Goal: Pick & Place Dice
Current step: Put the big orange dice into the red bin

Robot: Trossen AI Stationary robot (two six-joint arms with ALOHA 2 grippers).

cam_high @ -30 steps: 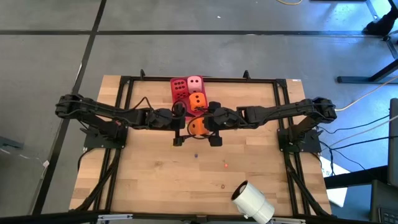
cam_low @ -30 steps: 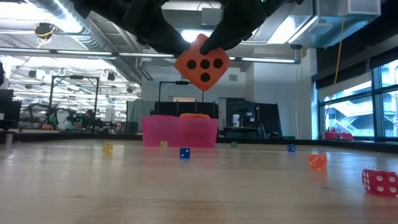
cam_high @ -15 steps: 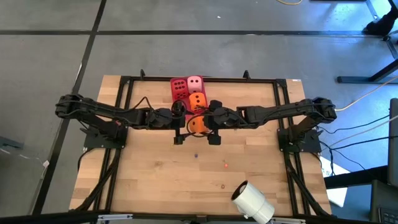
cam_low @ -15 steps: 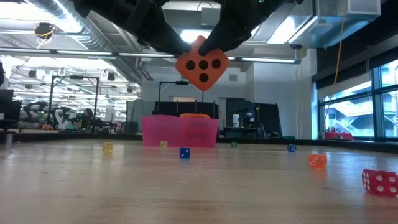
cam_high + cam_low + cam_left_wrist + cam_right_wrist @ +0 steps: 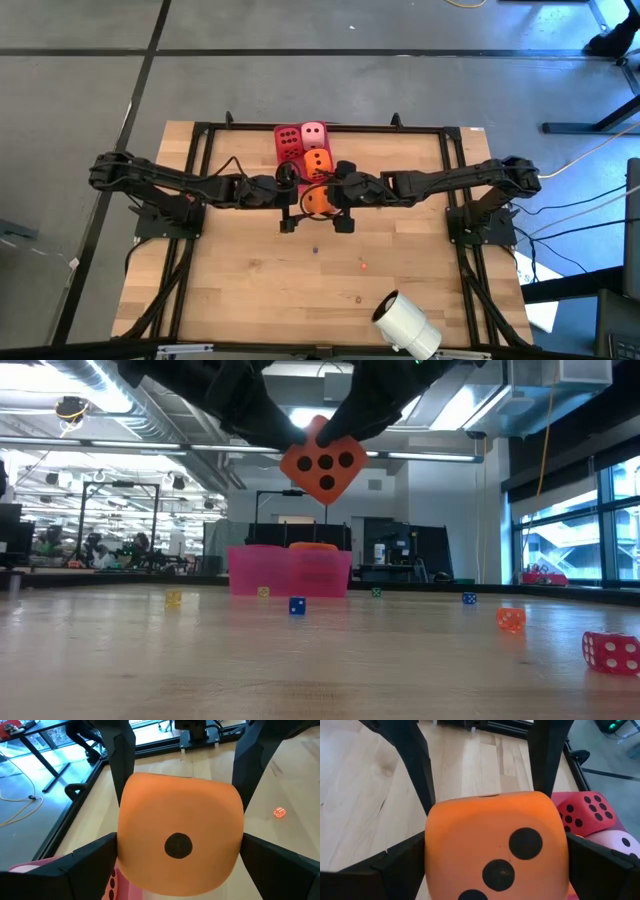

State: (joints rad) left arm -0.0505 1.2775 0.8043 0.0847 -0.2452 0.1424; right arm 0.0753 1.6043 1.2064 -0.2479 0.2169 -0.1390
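An orange die [image 5: 318, 201] with dark pips hangs high above the middle of the table, held between my two grippers. My left gripper [image 5: 299, 203] comes at it from the table's left and my right gripper [image 5: 339, 200] from the right; both are open. In the low view this die [image 5: 323, 461] is tilted, one corner pointing down. Behind it, at the far middle, a red die [image 5: 287, 140], a pale pink die [image 5: 313, 133] and a second orange die [image 5: 317, 161] sit in the translucent red tray [image 5: 290, 571]. My left gripper is open, with the orange die between its two fingers [image 5: 75, 867]. It comes slanting down from the table's left. The die is lifted clear and tilted. My right gripper is open too, with the same die between its fingers [image 5: 387, 865]. It comes slanting down from the table's right, facing the left gripper's fingers.
A white roll [image 5: 406, 325] lies near the front right edge. Small dice are scattered on the wood: blue [image 5: 297, 606], yellow [image 5: 173, 598], orange [image 5: 510, 618], red [image 5: 611, 652]. A black frame [image 5: 200, 130] runs around the table.
The orange die has turned a little between the two grippers: in the low view its face is at a slightly different angle than a second ago. Both arms have stayed where they were.
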